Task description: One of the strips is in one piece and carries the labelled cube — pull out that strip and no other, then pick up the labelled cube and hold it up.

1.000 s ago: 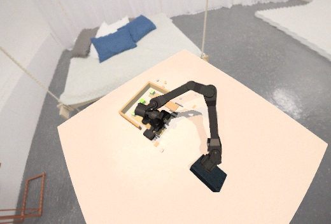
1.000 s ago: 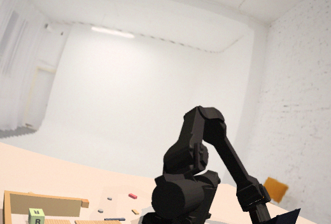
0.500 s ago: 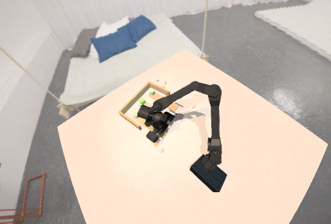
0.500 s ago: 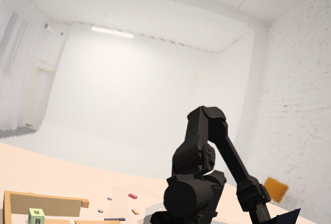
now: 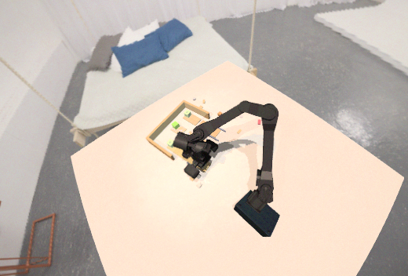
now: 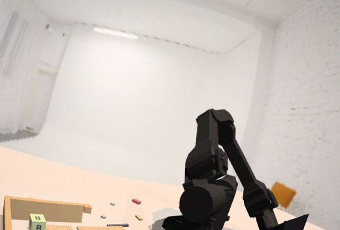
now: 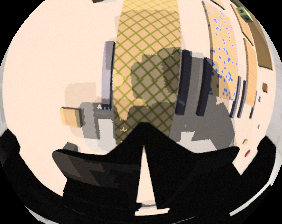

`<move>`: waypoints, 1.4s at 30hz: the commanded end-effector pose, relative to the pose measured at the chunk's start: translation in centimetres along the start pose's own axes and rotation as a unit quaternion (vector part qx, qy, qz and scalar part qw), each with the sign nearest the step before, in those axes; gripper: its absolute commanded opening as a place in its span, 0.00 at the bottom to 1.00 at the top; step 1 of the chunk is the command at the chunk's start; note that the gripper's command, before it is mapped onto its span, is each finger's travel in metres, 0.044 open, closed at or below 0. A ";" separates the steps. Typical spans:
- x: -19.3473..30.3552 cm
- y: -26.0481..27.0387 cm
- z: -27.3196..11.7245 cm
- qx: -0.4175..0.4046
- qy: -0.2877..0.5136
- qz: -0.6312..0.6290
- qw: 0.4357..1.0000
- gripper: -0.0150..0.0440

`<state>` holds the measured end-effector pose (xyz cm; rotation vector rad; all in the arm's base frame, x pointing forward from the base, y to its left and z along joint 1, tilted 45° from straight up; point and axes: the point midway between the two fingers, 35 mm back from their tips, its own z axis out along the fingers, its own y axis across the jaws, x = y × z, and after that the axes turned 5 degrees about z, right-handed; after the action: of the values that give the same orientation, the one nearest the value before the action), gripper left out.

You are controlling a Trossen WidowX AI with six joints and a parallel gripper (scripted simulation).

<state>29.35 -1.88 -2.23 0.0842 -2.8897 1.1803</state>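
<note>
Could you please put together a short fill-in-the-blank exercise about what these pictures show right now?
1. The gripper has its fingers ____.
2. In the exterior view, the green cube carries the letter ____.
3. In the top view, ____ green cubes sit inside the wooden frame.
4. The two pillows on the bed are ____.

Missing words: shut; R; three; blue

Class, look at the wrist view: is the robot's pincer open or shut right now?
Shut. The pincer shows its two dark fingers meeting at a point above the checked strip, with nothing visible between them.
</note>
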 end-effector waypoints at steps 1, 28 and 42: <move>1.3 0.0 0.4 0.000 0.011 -0.003 1.000 0.25; 5.4 -0.3 0.4 0.000 0.012 -0.003 1.000 0.25; 7.5 -0.5 0.3 0.000 0.012 -0.004 1.000 0.25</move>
<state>23.19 -2.35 -1.65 0.0865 -2.8896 1.1784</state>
